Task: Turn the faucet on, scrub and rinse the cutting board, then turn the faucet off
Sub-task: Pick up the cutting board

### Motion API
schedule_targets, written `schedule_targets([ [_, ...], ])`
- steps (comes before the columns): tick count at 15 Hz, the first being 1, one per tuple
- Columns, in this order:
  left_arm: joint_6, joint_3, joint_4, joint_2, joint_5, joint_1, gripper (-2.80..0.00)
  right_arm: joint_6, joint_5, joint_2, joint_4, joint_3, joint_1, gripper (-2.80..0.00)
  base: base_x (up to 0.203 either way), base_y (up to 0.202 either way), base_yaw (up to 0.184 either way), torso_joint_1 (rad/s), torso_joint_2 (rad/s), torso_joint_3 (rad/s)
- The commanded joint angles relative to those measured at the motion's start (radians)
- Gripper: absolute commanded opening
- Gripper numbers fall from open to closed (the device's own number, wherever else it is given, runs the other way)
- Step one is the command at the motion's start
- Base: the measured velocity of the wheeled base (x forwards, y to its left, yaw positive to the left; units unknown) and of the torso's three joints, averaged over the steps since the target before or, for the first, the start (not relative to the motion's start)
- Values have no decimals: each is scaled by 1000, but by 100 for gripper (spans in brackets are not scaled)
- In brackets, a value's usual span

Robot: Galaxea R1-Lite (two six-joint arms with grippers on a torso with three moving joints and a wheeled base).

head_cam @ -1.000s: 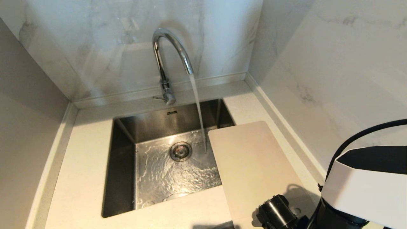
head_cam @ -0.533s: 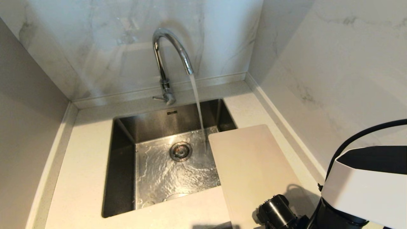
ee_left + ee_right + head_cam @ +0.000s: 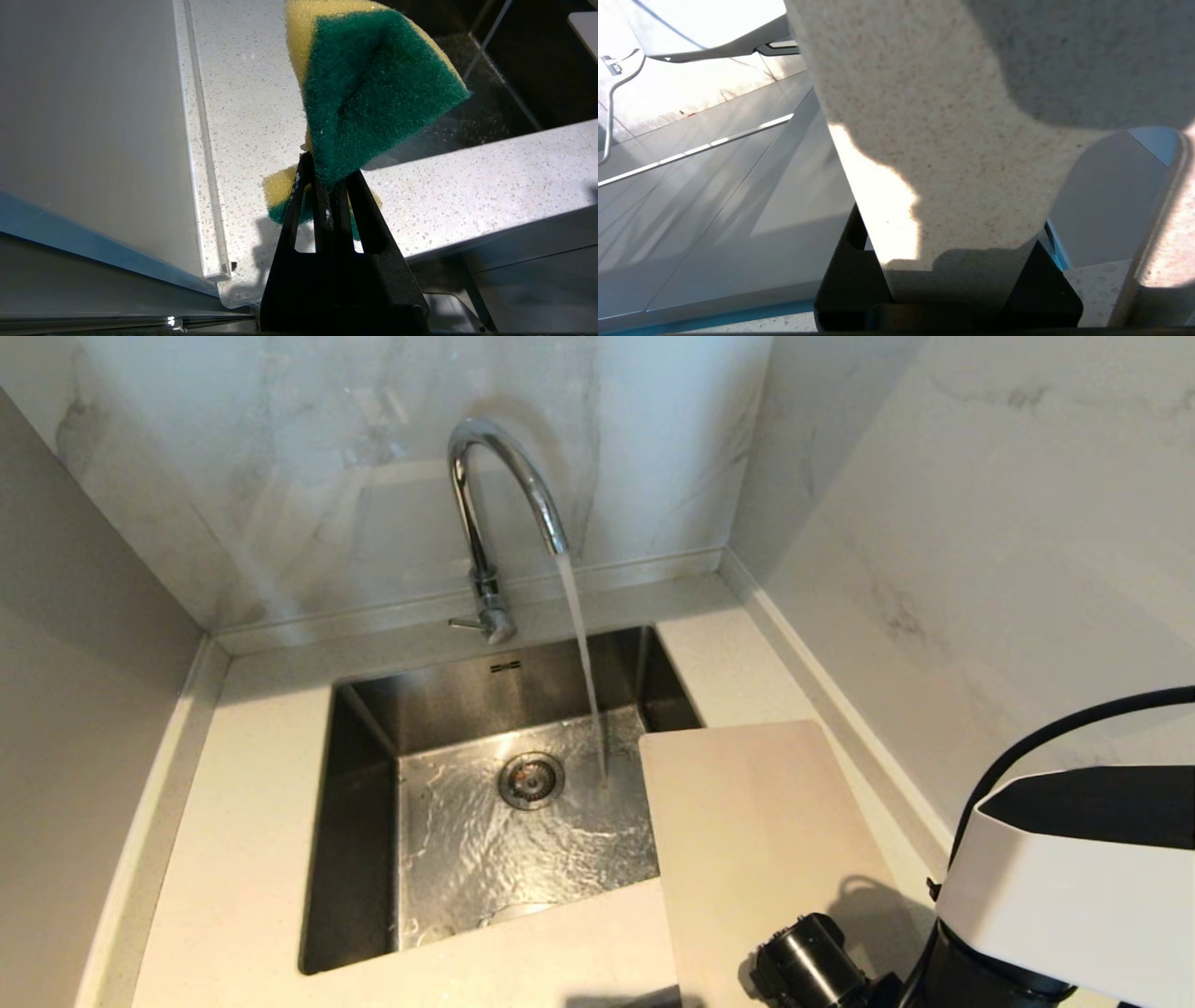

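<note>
1. The right tool (image 3: pixel 952 280) has just closed on the cutting board's (image 3: pixel 756 840) near end; the board has slid toward the front and right along the surface (image 3: pixel 243 821), one corner overhanging the sink (image 3: pixel 359 821).
2. The left tool (image 3: pixel 329 186) stays pinched on the sponge (image 3: pixel 373 84).
3. The faucet (image 3: pixel 485 504) runs; scrubbing looks next.

Board (image 3: pixel 934 140): pale, speckled, fills the middle of the right wrist view, half in shadow with one bright sunlit patch. Its near end sits between the black jaws of the right gripper (image 3: pixel 948 284), one either side. Grey panels (image 3: pixel 714 200) with a thin bright seam lie beyond on one side. Speckled counter (image 3: pixel 1092 289) shows at the corner.
</note>
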Motion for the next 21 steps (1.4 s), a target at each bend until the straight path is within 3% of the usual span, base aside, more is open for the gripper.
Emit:
schedule_targets([
  [1, -2, 0, 0, 0, 1, 0, -280, -7, -4, -4, -5, 2, 0, -280, 0, 0, 0, 0, 0, 0],
  [9, -2, 0, 0, 0, 0, 0, -280, -22, -30, -164, -3, -2, 15, -280, 0, 0, 0, 0, 0, 0],
  [13, 0, 0, 0, 0, 1, 0, -280, -81, -60, -261, 2, 14, 25, -280, 0, 0, 0, 0, 0, 0],
  [21, 0, 0, 0, 0, 1, 0, -280, -119, -90, -395, 8, 54, 26, -280, 0, 0, 0, 0, 0, 0],
])
